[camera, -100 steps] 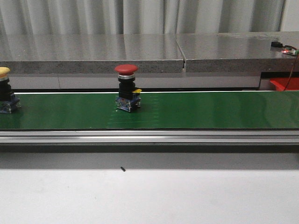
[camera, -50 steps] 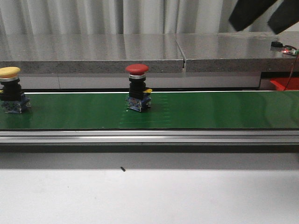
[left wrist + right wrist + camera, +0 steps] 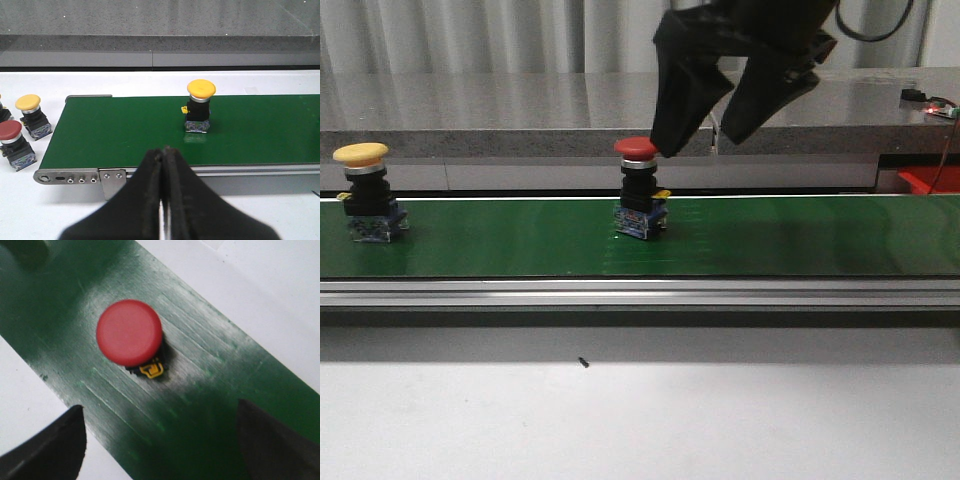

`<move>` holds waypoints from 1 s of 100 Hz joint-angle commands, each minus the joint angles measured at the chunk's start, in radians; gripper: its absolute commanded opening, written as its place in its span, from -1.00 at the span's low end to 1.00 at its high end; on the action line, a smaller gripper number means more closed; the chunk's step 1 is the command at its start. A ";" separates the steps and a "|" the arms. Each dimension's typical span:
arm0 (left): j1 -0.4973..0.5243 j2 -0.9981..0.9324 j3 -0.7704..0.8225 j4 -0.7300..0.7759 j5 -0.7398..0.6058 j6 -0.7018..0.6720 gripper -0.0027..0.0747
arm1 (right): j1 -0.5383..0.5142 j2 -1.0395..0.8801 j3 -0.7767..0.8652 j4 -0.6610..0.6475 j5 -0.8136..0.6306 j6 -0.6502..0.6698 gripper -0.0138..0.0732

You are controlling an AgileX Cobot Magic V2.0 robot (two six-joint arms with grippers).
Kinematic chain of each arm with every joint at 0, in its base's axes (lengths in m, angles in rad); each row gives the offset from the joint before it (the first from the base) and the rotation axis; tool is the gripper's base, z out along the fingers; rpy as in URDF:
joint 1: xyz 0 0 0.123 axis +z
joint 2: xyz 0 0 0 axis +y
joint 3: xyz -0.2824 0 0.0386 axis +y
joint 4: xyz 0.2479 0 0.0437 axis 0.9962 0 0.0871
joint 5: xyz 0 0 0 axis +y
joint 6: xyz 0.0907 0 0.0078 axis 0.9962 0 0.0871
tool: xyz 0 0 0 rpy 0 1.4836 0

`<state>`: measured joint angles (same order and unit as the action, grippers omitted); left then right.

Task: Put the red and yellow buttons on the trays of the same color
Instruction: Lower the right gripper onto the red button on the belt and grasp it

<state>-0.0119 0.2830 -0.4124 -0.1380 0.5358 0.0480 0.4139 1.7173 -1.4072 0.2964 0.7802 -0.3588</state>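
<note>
We see a long green belt (image 3: pixel 800 235) with a gray stone ledge (image 3: pixel 520 115) and pale curtains behind it, and a white table (image 3: pixel 640 420) in front. There is lots of bare belt toward its right end. The red button (image 3: pixel 639 190) stands upright in the middle of the belt, and the yellow button (image 3: pixel 366 195) stands near the left end. Our right gripper (image 3: pixel 695 140) hangs wide open and empty just above the red button. Our left gripper (image 3: pixel 164 200) is pressed closed, holding nothing.
</note>
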 commanded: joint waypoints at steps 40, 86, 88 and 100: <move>-0.009 0.007 -0.026 -0.013 -0.078 -0.002 -0.98 | 0.007 0.093 -0.141 -0.007 -0.042 -0.012 0.71; -0.009 0.007 -0.026 -0.013 -0.078 -0.002 -0.98 | 0.006 0.116 -0.154 -0.013 -0.014 -0.012 -0.19; -0.009 0.007 -0.026 -0.013 -0.078 -0.002 -0.98 | 0.004 0.115 -0.159 -0.014 -0.003 -0.012 -0.19; -0.009 0.007 -0.026 -0.013 -0.078 -0.002 -0.98 | -0.024 0.095 -0.210 -0.031 0.091 0.004 -0.19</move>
<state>-0.0119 0.2830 -0.4124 -0.1380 0.5358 0.0496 0.4151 1.8890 -1.5553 0.2704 0.8426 -0.3569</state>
